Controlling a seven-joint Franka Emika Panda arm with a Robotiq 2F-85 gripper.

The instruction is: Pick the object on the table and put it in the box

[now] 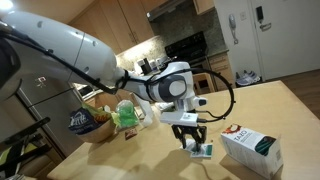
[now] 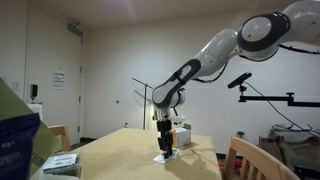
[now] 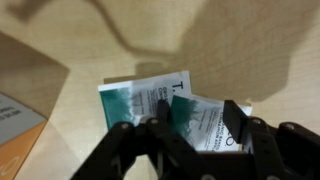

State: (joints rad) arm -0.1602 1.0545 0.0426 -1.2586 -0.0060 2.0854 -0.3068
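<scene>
In the wrist view the object (image 3: 196, 124), a small flat packet that is teal on one side and white with print on the other, lies on the wooden table (image 3: 240, 50). It fills the gap between the black fingers of my gripper (image 3: 193, 118). The jaws stand narrowed on either side of it, and I cannot make out whether the pads press on it. A second, similar packet (image 3: 135, 100) lies beside it, partly under it. In both exterior views the gripper (image 1: 190, 143) (image 2: 166, 152) points down at the tabletop. The box (image 1: 252, 150) (image 2: 60, 163), a white carton with green patches, lies on the table apart from the gripper.
A dark snack bag (image 1: 90, 122) and a green-and-white bag (image 1: 127, 115) stand at the table's back, behind the arm. The box's white and orange sides show at the wrist view's lower left. A wooden chair (image 2: 255, 160) stands at the table's edge.
</scene>
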